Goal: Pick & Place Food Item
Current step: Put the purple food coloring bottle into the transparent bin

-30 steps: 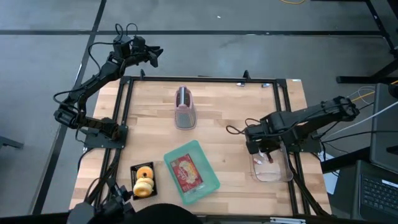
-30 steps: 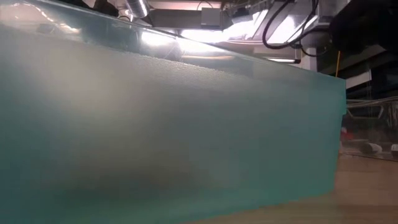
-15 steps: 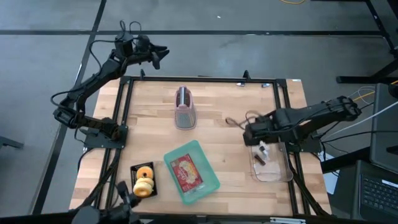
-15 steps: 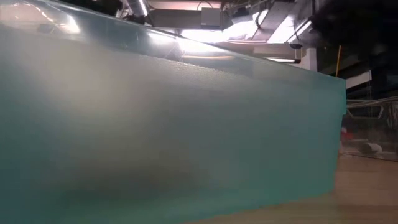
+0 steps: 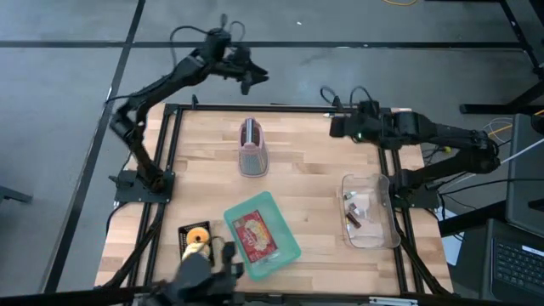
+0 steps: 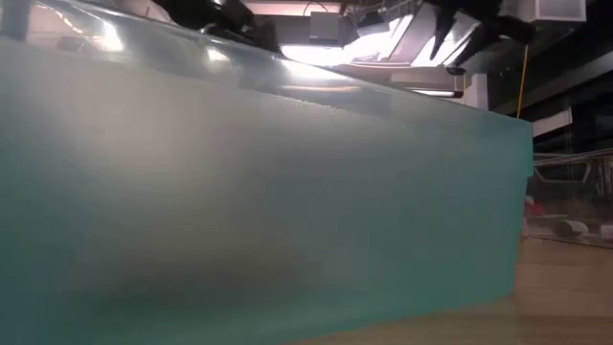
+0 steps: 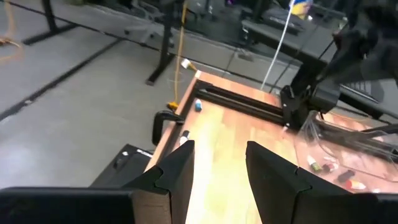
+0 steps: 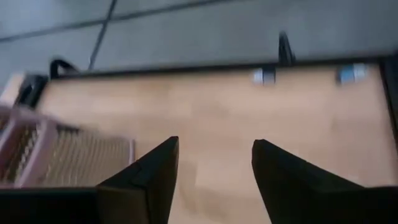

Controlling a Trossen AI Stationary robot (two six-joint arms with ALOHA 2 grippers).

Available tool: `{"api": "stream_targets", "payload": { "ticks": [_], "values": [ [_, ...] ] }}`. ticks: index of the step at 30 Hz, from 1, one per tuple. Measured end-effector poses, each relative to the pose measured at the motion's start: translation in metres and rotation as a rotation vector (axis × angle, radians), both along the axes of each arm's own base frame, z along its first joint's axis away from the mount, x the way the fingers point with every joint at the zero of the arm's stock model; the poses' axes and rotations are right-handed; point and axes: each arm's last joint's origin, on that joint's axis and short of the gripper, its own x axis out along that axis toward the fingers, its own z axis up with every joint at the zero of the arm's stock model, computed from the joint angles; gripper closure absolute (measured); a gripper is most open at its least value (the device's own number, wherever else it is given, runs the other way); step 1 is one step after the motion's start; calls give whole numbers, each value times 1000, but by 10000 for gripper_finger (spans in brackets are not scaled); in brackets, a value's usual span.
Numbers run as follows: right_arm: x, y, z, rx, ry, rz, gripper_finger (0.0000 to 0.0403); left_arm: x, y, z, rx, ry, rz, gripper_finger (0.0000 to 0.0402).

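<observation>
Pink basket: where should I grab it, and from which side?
Judging by the high view, take the pink basket across its long walls, coming straight down. It lies narrow and elongated toward the table's far edge, nothing crowding it. The right gripper, open, is nearer.

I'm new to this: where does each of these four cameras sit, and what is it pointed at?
High view: overhead, looking straight down on the table; both arms show.
Low view: table height, almost wholly blocked by the teal tray; arm parts above.
Left wrist view: on the left arm, facing the table's corner past its open left gripper.
Right wrist view: facing the pink basket past its open right gripper.
Shared: high and right wrist views both show the basket.
</observation>
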Motion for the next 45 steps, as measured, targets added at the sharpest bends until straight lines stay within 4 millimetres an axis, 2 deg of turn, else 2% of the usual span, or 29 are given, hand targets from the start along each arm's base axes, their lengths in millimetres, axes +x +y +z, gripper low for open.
{"api": "stream_targets", "payload": {
  "ticks": [7, 11, 15, 19, 24, 28, 31, 35, 41, 45],
  "values": [
    [8, -45, 11, -160, 33, 57, 212, 49, 25, -21, 2, 80, -84, 261],
    [5, -73, 15, -215, 79, 84, 216, 61, 34, -27, -19, 105, -93, 261],
    [-2, -110, 1, -128, 197, 147, 221, 64, 40, -27, 13, 121, -51, 261],
    [-2, -149, -23, -12, 276, 272, 224, 51, 54, -21, 61, 150, 62, 261],
    [6, -186, -59, 61, 406, 416, 224, 16, 77, -2, 50, 174, 227, 261],
    [15, -204, -87, 92, 530, 558, 224, -15, 89, 16, 40, 144, 328, 261],
    [20, -210, -100, 91, 617, 641, 224, -33, 93, 25, 37, 130, 380, 261],
    [16, -214, -105, 162, 581, 536, 225, -47, 96, 29, 4, 131, 419, 261],
    [-15, -218, -105, 401, 451, 228, 225, -53, 97, 26, 8, 163, 416, 261],
    [-28, -228, -105, 537, 219, 5, 225, -50, 96, 26, 54, 180, 384, 261]
  ]
}}
